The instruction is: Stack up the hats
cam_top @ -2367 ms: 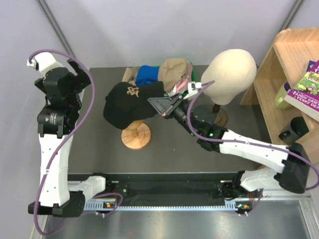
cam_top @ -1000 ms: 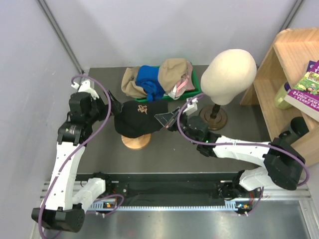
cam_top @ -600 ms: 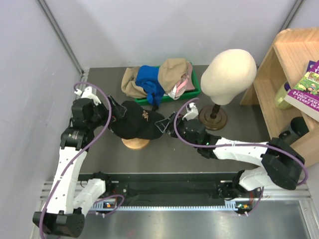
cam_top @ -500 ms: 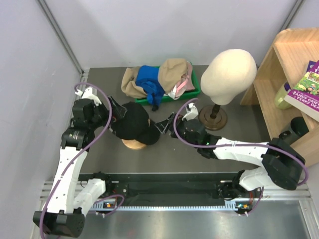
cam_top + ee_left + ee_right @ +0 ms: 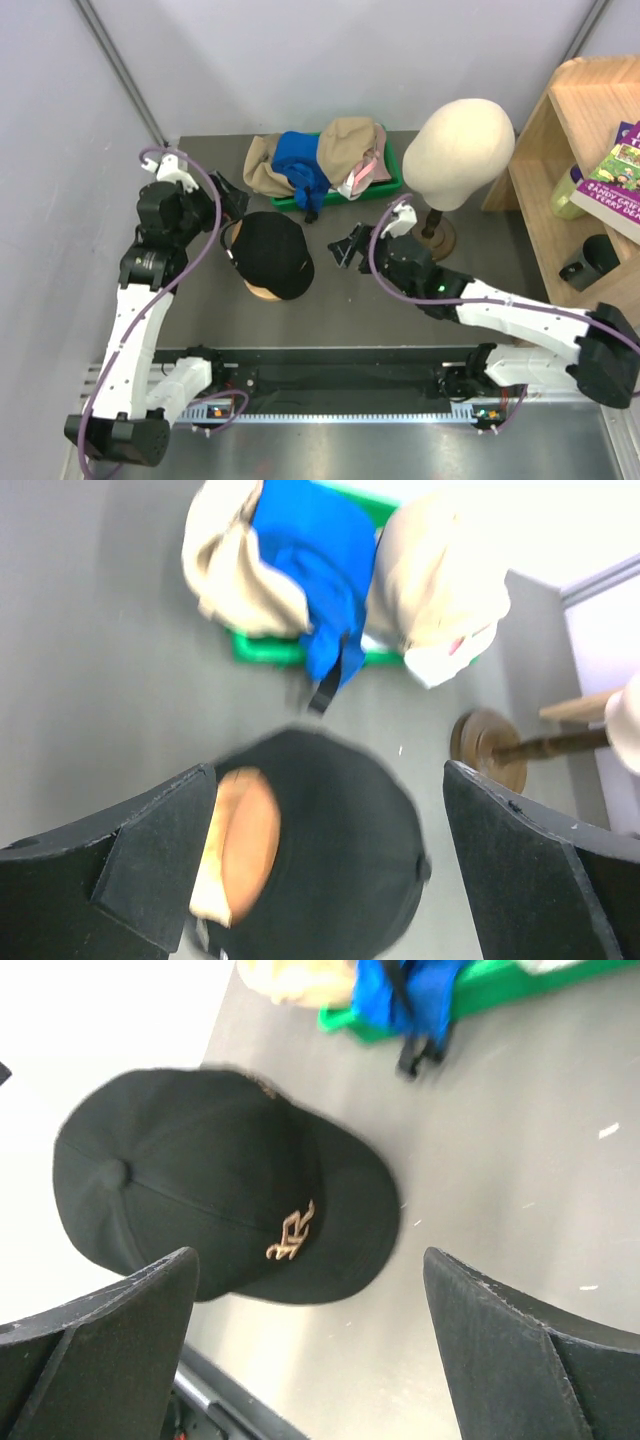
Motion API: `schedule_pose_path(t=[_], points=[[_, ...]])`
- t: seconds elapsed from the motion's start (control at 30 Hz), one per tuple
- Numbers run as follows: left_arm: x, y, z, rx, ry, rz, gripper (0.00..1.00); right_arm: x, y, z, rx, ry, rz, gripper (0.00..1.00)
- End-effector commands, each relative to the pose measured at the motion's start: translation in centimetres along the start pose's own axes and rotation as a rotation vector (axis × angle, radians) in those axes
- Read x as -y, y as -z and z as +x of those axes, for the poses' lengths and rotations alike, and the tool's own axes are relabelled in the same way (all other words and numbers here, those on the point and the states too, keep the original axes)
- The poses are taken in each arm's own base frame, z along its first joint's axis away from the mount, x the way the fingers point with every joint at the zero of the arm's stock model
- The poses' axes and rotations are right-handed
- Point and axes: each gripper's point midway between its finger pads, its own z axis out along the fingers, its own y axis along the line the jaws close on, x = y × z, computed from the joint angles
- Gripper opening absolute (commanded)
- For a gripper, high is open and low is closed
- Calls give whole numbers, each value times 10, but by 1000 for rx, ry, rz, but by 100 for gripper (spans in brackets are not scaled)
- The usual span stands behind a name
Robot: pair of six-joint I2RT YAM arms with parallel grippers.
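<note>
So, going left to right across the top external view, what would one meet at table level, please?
The left gripper, jaws open → black cap → right gripper, jaws open → mannequin head → wooden shelf.

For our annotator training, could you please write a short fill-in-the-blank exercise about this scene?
1. The cap sitting on the stand is ____ in colour.
2. The left gripper and the right gripper are both ____.
3. The other caps are piled in a ____ tray.
4. The mannequin head wears ____ cap.

Missing words: black; open; green; no.
</note>
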Motion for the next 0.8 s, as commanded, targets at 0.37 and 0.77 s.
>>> schedule_pose_path(t=[0.37,0.77], points=[[91,-162,-68,90,-248,171,96,31,48,-122,231,-26,242,94],[124,-266,-15,-39,-159,319,80,63,40,-154,280,-99,295,94]])
